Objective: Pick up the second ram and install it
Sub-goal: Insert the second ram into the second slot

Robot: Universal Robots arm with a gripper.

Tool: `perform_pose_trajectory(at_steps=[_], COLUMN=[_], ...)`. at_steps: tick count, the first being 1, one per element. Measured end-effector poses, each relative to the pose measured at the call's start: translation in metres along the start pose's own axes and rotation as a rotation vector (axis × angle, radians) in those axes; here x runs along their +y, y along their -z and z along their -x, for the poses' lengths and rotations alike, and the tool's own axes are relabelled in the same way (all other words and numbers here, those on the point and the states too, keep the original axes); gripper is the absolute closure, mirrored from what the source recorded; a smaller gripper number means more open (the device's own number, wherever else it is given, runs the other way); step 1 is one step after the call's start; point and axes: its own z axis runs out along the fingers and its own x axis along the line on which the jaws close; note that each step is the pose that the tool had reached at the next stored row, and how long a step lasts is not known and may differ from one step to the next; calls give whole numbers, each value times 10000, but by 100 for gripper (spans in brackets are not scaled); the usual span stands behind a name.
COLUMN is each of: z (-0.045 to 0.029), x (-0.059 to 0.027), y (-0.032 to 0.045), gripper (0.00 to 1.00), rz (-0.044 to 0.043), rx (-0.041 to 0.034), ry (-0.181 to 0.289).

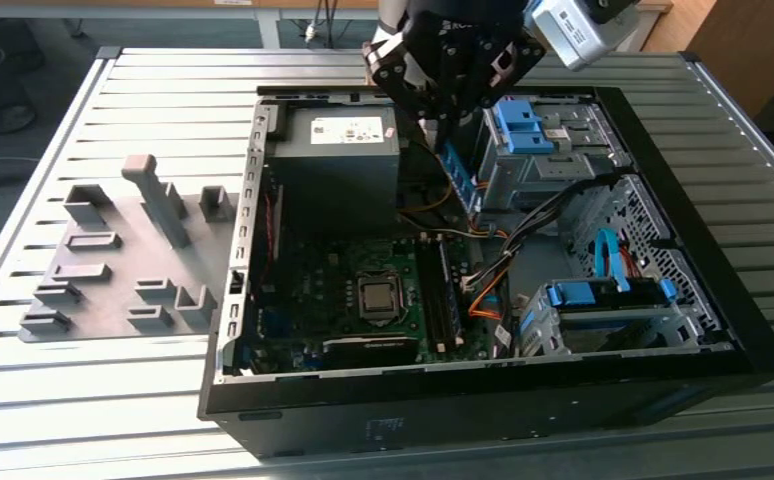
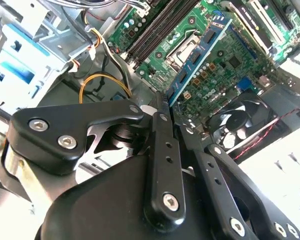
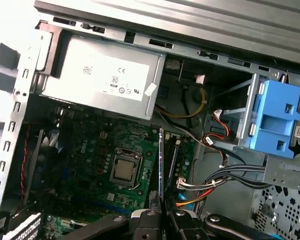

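Overhead, one second ram point(image 2: 200, 55) pinched in one hand point(image 2: 162, 107), above the motherboard point(image 3: 110, 150).

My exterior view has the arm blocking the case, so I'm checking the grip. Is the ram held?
Observer: Yes. In the second wrist view the gripper has its jaws shut on one end of the ram.
Operator: Is it seated in a slot?
Observer: No. In the first wrist view it hangs edge-on above the board, beside the CPU socket.
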Motion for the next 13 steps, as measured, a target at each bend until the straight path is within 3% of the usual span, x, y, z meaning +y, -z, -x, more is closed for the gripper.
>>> perform_pose_trajectory(at_steps=[13], z=[0], x=[1], y=[-3], gripper=[86], rz=[-24], rx=[-46], ry=[-1557])
